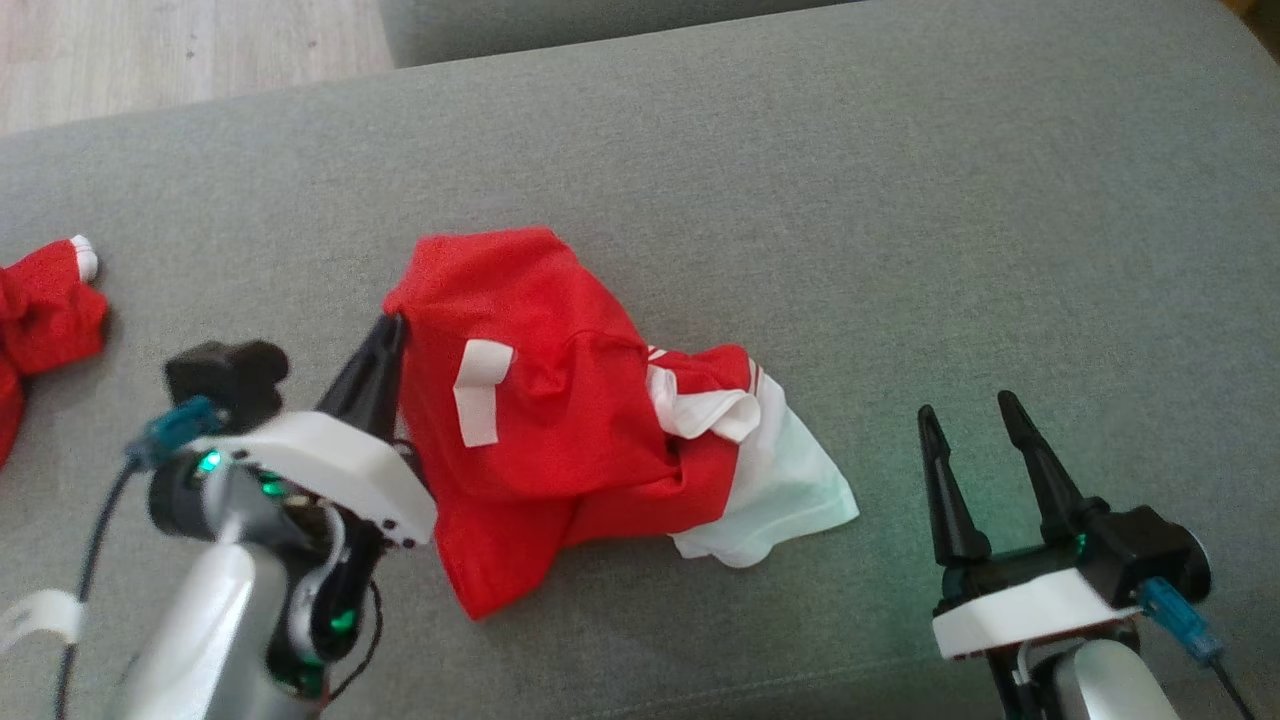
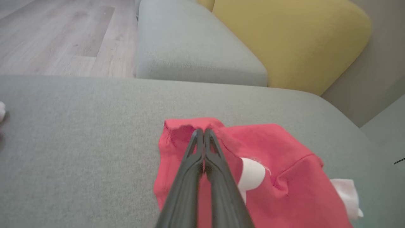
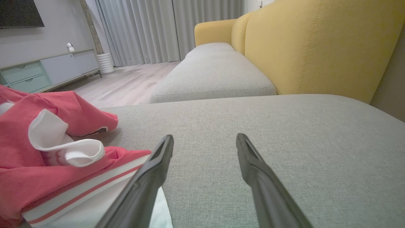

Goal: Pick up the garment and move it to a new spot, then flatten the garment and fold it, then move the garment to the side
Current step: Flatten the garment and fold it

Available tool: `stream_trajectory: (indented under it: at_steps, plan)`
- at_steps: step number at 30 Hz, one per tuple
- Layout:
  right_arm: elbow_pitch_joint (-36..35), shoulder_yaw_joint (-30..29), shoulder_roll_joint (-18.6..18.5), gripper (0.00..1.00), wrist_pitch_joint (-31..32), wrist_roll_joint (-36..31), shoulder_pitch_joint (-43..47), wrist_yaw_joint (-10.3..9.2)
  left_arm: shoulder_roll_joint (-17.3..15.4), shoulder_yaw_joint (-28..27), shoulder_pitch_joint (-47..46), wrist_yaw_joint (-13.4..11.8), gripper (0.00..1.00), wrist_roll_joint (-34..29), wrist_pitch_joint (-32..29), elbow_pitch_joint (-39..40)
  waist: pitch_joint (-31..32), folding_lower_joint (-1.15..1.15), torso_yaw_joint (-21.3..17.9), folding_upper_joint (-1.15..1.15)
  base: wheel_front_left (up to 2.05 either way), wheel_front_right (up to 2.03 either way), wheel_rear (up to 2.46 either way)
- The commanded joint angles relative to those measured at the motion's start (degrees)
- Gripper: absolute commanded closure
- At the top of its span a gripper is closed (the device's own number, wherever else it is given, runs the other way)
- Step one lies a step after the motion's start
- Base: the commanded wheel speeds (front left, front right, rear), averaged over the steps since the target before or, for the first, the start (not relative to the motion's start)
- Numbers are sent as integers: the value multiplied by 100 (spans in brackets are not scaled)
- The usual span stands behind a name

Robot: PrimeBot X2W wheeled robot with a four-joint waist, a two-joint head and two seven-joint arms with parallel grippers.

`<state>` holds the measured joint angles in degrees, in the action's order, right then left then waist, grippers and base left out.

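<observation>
garment (image 1: 560,420): red with white patches and red-striped white trim; crumpled in a heap, not flattened, not folded; laid on the grey cushion (image 1: 900,200), about mid-seat, a little left of centre.
garment layout: white part is turned out at the near right; red bulk is bunched toward the far left.
left gripper (image 1: 388,330): fingers are pressed together, tips set at the garment's far left edge; red cloth is pinched there, and a small pucker is seen at the tips in the left wrist view.
left arm: seen at the near left, white wrist housing held just left of the heap.
right gripper (image 1: 965,405): fingers are spread wide, nothing is held; placed at the near right, apart from the garment, tips pointed far.
right wrist view: bare cushion is seen between the spread fingers; white trim is seen just beside one finger, contact cannot be told.
second red cloth (image 1: 45,310): bunched at the left edge of the cushion, well apart from the garment.
backrest (image 2: 294,41): yellow, seen beyond the cushion at the far right.
floor (image 1: 150,50): pale wood, seen at the far left.
</observation>
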<state>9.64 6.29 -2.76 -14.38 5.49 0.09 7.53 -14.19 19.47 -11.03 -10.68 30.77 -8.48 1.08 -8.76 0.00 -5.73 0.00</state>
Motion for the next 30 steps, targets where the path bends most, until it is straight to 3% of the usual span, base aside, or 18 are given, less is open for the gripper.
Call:
stream_trajectory:
  at_steps: [1,6,11,22,30]
  plan:
    - [-184,108,-43,0,-62,-12,-67,-4,-209,-292,-180,-55,100,-22,-73,444,8,0,16,0,0,0,0]
    - [-186,124,-36,0,-62,9,-108,-4,-520,-410,-366,-94,100,-28,-489,1000,14,0,47,0,0,0,0]
    - [-164,199,-30,0,-62,38,-236,-4,-612,-466,-1097,84,100,129,-811,896,7,0,-47,0,0,0,0]
    - [-160,289,-18,0,-62,122,-466,-4,-657,-168,-3520,513,100,-243,-1164,-313,-80,0,-599,0,0,0,0]
    - [-107,388,-13,0,-62,215,-462,-4,-326,142,-4919,690,100,-655,-764,-1527,-20,0,-1002,0,0,0,0]
